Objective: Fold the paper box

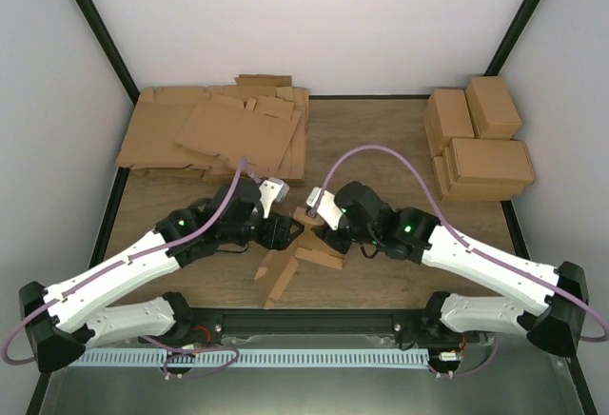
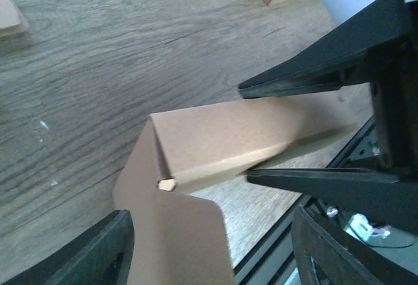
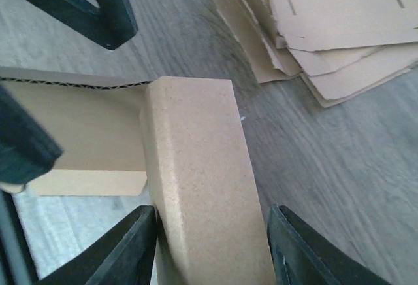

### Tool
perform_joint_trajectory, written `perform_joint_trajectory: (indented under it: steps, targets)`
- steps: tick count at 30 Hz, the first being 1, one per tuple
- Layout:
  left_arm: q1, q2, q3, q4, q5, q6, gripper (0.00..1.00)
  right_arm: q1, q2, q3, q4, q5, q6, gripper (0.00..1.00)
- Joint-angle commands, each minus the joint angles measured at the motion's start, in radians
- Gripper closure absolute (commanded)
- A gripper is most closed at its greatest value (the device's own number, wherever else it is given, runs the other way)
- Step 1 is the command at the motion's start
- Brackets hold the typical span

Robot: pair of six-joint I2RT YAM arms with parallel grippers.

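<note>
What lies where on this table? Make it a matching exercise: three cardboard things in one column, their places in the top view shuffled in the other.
Things:
1. half-folded box
2. flat sheets
3. finished boxes

Places:
a. back right
b. back left
c. middle front

Pairs: 1-c; 2-b; 3-a

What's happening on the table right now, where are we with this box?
Both arms meet over the paper box, which is only partly folded. The right gripper straddles a folded-up wall, nearly or just touching it; a firm clamp can't be confirmed. The left gripper stands open around an adjoining flap. At the back lie flat sheets and finished boxes.
</note>
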Motion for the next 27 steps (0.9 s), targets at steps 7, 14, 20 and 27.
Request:
perform_joint_trajectory:
  steps: [7,14,20,27]
  targets:
    - [-0.004,-0.012,-0.069,0.189,0.096,-0.128,0.36,0.110,0.085,-0.020,-0.020,0.315,-0.073,0.59]
    - [0.012,-0.055,-0.101,0.264,0.102,-0.179,0.36,0.171,0.082,-0.055,0.066,0.459,-0.126,0.67]
    - [0.040,-0.122,-0.042,0.150,-0.031,-0.195,0.33,0.184,0.066,-0.071,0.106,0.529,-0.108,0.89]
    - [0.044,-0.220,0.199,-0.056,-0.198,-0.149,0.27,0.131,0.114,-0.035,0.075,0.452,0.047,0.96]
